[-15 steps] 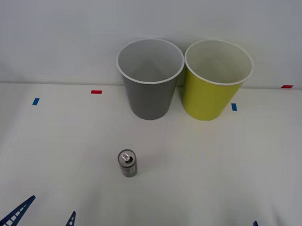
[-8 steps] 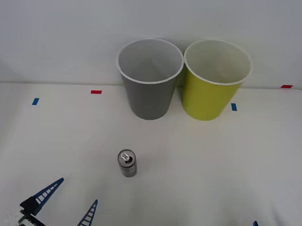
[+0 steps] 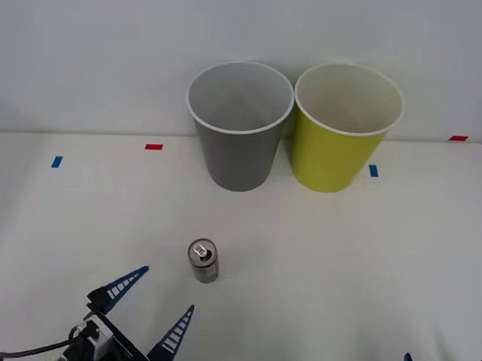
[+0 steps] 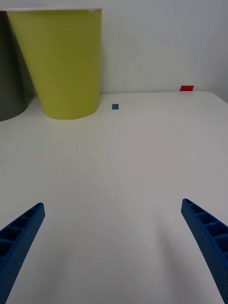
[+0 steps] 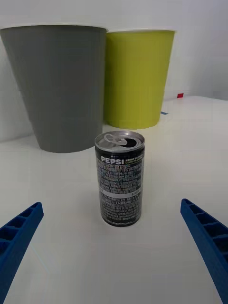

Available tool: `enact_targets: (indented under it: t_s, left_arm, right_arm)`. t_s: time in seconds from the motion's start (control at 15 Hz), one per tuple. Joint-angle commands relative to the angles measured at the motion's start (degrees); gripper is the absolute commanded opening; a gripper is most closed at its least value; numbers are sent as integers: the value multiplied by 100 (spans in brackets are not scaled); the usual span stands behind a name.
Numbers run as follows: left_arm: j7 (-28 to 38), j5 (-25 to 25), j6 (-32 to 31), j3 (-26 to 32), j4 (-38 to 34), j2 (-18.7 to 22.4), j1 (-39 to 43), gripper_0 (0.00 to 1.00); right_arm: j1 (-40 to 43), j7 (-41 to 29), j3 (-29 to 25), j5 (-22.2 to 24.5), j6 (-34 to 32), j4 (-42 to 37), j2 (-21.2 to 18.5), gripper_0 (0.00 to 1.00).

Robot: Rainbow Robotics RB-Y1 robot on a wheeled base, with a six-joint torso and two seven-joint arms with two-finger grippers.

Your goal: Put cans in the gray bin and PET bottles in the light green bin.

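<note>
A small silver-gray can [image 3: 203, 261] with a pull-tab top stands upright on the white table, in front of the gray bin [image 3: 240, 126]. The light green bin [image 3: 343, 129] stands right beside the gray one at the back. My left gripper [image 3: 158, 307] is open, low at the front left, a short way from the can and pointing toward it. In the left wrist view the can [image 5: 119, 178] sits centred ahead of the open fingers [image 5: 19, 232], with both bins behind it. My right gripper [image 4: 113, 237] is open over bare table near the front right edge, with the light green bin [image 4: 59, 61] far ahead.
Small red [image 3: 153, 146] and blue [image 3: 56, 162] tape marks dot the table, with another blue one [image 3: 373, 171] beside the green bin. A plain wall rises right behind the bins. Bare tabletop surrounds the can on all sides.
My left gripper has advanced from the front left corner toward the can, staying open. The can, both bins and the right gripper have not moved.
</note>
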Motion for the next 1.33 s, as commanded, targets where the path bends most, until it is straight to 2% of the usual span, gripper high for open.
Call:
enact_targets:
  t_s: [0.07,0.4,0.6,1.07,1.33]
  left_arm:
    - [5,2,213,-42,5,-4,-221,99]
    - [111,107,230,-499,400,-22,-968,98]
    - [163,204,230,-710,699,-171,-1346,97]
    - [225,441,266,-736,1156,-743,-1803,93]
    - [225,503,389,-745,1174,-822,-1909,92]
  right_arm:
    - [0,0,0,0,0,0,0,100]
    - [0,0,0,0,0,0,0,100]
    - [0,0,0,0,0,0,0,100]
    - [0,0,0,0,0,0,0,100]
    - [0,0,0,0,0,0,0,100]
